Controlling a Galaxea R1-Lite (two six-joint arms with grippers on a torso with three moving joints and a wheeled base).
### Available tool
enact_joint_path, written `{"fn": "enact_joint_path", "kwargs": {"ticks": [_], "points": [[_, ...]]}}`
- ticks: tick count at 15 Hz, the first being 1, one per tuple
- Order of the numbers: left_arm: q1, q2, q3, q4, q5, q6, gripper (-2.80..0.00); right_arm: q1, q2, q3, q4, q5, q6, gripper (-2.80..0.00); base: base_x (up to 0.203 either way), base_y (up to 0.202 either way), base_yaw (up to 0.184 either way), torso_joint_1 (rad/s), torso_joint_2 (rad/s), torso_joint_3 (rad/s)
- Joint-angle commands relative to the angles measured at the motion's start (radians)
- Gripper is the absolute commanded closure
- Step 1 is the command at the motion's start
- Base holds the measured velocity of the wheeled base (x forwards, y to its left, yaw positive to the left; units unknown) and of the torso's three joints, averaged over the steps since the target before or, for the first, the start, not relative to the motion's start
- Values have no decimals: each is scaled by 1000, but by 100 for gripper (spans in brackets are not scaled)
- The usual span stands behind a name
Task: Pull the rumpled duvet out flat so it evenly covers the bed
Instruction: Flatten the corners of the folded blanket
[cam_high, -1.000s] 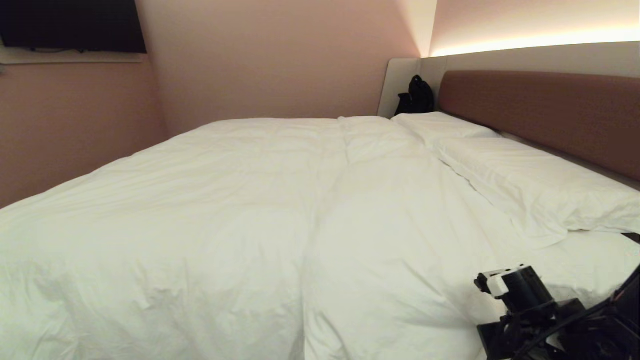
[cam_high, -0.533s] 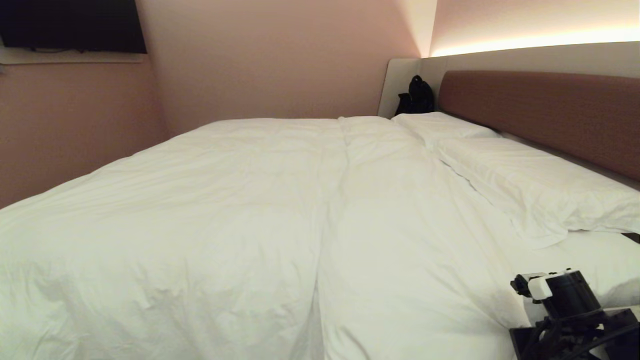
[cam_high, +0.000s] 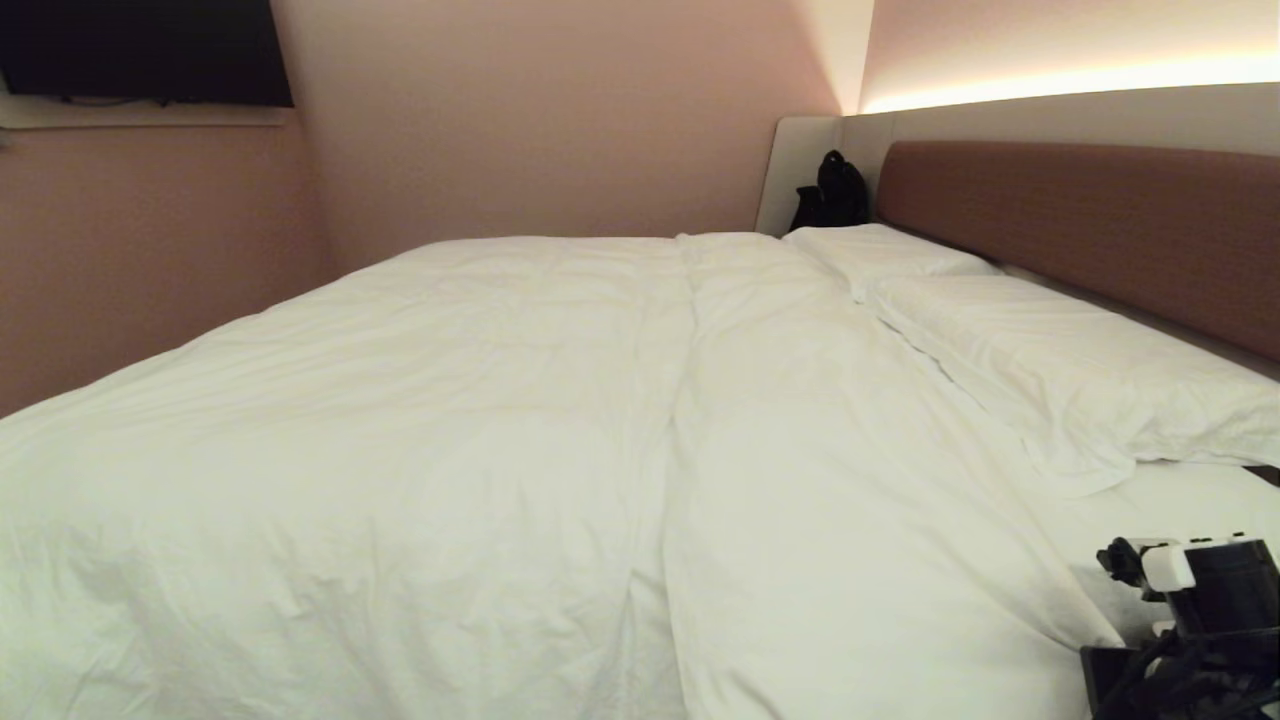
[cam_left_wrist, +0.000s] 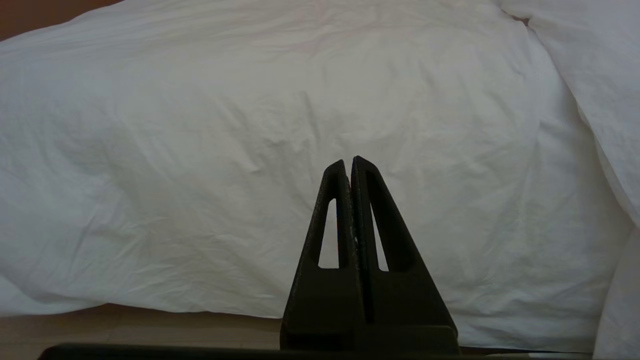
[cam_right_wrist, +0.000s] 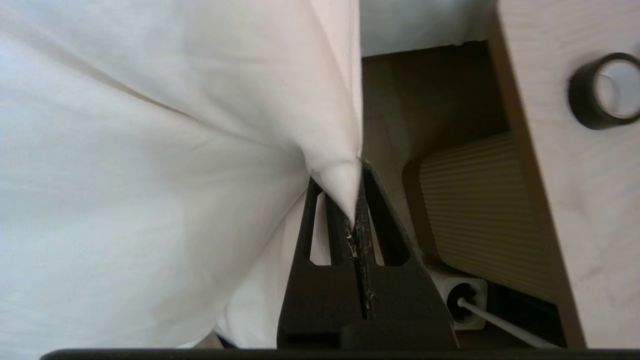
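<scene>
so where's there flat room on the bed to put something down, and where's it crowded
Freest: the broad duvet top, from its centre seam to the wall-side edge. A narrower strip lies between that seam and the pillows. Crowded: the pillows fill the headboard side, a black bag sits in the far corner, and the right gripper pinches the duvet's near corner. The left gripper is shut, clear of the fabric.

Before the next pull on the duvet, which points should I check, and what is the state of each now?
1. Right hand shut on duvet corner: ok.
2. Left hand shut, empty, clear of the cloth: ok.
3. Duvet flat: not ok, a long fold runs down the middle.
4. Pillows uncovered: ok.
5. Far edge even on the bed: cannot tell.
</scene>
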Motion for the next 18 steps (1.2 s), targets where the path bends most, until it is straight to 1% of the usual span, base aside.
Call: {"fn": "enact_joint_path", "kwargs": {"ticks": [1, 5, 8, 12, 15, 16, 18], "points": [[0, 0, 0, 1, 0, 0, 0, -19, -114, 4, 92, -1, 3, 0, 0, 0, 0, 0, 0, 0], [-1, 1, 0, 1, 0, 0, 0, -90, -255, 5, 271, 20, 11, 0, 0, 0, 0, 0, 0, 0], [0, 1, 0, 1, 0, 0, 0, -145, -308, 5, 324, 30, 15, 0, 0, 0, 0, 0, 0, 0], [0, 1, 0, 1, 0, 0, 0, -146, -325, 2, 354, 39, 24, 0, 0, 0, 0, 0, 0, 0], [0, 1, 0, 1, 0, 0, 0, -146, -325, -12, 354, 120, 19, 0, 0, 0, 0, 0, 0, 0], [0, 0, 0, 1, 0, 0, 0, -145, -320, -16, 350, 164, 13, 0, 0, 0, 0, 0, 0, 0], [0, 0, 0, 1, 0, 0, 0, -145, -310, -51, 346, 278, -28, 0, 0, 0, 0, 0, 0, 0]]}}
